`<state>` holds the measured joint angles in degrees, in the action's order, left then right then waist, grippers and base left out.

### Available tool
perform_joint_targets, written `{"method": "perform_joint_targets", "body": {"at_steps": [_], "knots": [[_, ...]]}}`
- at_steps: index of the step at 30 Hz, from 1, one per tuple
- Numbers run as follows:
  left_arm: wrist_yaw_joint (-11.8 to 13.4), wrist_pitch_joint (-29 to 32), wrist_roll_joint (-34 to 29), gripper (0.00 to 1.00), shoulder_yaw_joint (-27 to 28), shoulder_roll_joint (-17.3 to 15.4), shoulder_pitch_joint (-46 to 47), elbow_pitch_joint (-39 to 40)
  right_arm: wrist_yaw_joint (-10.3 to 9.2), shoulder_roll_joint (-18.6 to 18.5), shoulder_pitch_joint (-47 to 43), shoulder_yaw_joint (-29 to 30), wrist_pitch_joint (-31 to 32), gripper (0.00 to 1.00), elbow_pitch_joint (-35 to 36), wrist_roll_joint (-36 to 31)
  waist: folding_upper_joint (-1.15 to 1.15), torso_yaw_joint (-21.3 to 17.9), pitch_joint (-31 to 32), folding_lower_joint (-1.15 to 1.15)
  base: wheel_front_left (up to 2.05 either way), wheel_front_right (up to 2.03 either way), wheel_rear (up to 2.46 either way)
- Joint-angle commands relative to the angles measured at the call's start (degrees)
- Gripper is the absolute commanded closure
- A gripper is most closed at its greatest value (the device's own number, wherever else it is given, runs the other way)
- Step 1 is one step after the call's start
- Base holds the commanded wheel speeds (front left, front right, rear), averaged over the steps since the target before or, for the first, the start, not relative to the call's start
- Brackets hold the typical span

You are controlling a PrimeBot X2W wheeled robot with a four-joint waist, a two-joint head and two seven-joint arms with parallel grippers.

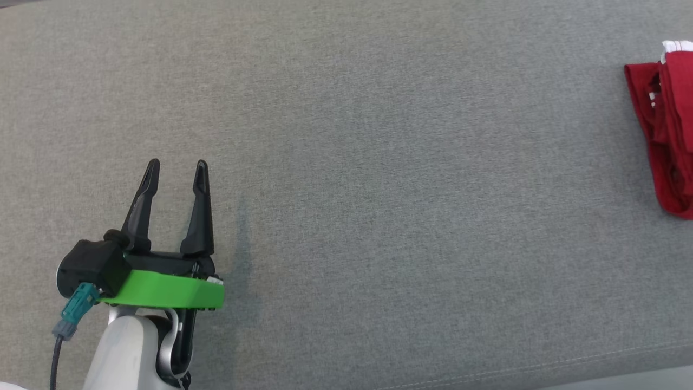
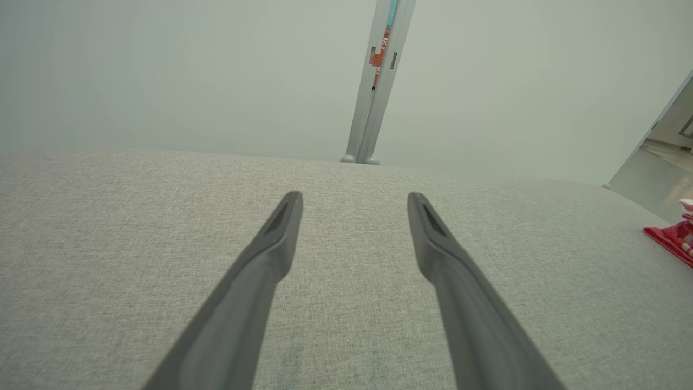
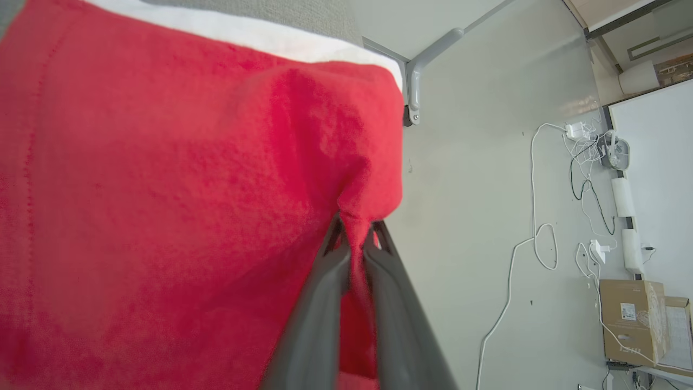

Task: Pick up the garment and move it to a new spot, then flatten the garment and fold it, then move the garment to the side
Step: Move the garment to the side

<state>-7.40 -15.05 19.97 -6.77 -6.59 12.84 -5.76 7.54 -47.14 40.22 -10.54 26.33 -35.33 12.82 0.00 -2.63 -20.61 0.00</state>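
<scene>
**One red garment at the far right, pinched by the right gripper; left gripper empty**

There is one garment [image 1: 668,135], red with a white band along one edge. In the head view it sits bunched at the right border of the picture, which cuts part of it off, on the grey fabric surface [image 1: 379,162]. The left wrist view catches a corner of it [image 2: 671,241] low at the right, well apart from that arm.

Two grippers are at work. The right gripper [image 3: 357,225] has its two dark fingers closed on a pinched fold of the red cloth [image 3: 189,189], which bulges above the tips. The left gripper [image 1: 177,162] hovers at the lower left with its fingers spread and nothing between them; its own camera shows bare grey weave between and beyond the tips [image 2: 354,196].

The stretch of surface between the left gripper and the garment is wide and bare. A stitched seam [image 1: 541,368] runs along the near edge at the lower right. At the far edge stands one pale upright post [image 2: 373,97]. Past the garment, the right wrist view looks down on floor with loose white cables [image 3: 533,238] and a cardboard box [image 3: 631,322]
</scene>
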Motion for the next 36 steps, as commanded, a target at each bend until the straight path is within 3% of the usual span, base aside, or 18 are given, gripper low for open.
{"method": "perform_joint_targets", "body": {"at_steps": [1,9,10,11,12,20,27,36], "knots": [[-0.09,-0.13,0.08,0.00,-0.24,-0.40,1.39,0.36,-0.11,-0.42,-1.10,0.61,-2.09,1.00,-0.40,-2.14,0.00,2.39,-1.97,0.00,0.00,0.00,0.00],[-0.09,-0.13,0.06,0.00,-0.83,-0.68,1.44,0.51,-0.12,-1.22,-2.35,6.11,-8.85,1.00,-3.09,-11.70,0.00,4.71,-2.76,0.00,0.00,0.00,0.00],[-0.09,-0.13,0.00,0.00,-0.76,-0.76,1.28,0.44,-0.12,-0.67,-2.66,7.35,-9.13,0.84,-3.66,-12.88,0.00,4.83,-2.65,0.00,0.00,0.00,0.00],[-0.09,-0.13,0.01,0.00,-0.74,-0.74,1.06,0.39,-0.11,0.09,-3.06,8.32,-9.42,0.36,-3.99,-13.86,0.00,4.92,-2.41,0.00,0.00,0.00,0.00],[-0.09,-0.13,0.02,0.00,-0.67,-0.73,0.83,0.30,-0.12,0.74,-3.17,9.34,-9.47,0.00,-4.25,-14.44,0.00,4.92,-2.16,0.00,0.00,0.00,0.00],[-0.09,-0.13,-0.02,0.00,0.22,0.01,-0.55,-0.15,-0.11,6.32,-5.61,16.39,-16.00,0.00,-2.21,-17.94,0.00,4.52,2.19,0.00,0.00,0.00,0.00],[-0.10,-0.13,0.13,0.00,1.08,0.97,-3.56,-1.48,-0.12,15.61,-11.13,19.15,-23.88,0.00,4.82,-15.78,0.00,4.49,9.16,0.00,0.00,0.00,0.00],[-0.10,-0.13,-0.69,0.00,2.86,1.45,-8.14,-3.38,-0.11,26.41,-24.31,16.00,-28.23,0.00,19.05,-12.68,0.00,4.88,15.81,0.00,0.00,0.00,0.00]]}}
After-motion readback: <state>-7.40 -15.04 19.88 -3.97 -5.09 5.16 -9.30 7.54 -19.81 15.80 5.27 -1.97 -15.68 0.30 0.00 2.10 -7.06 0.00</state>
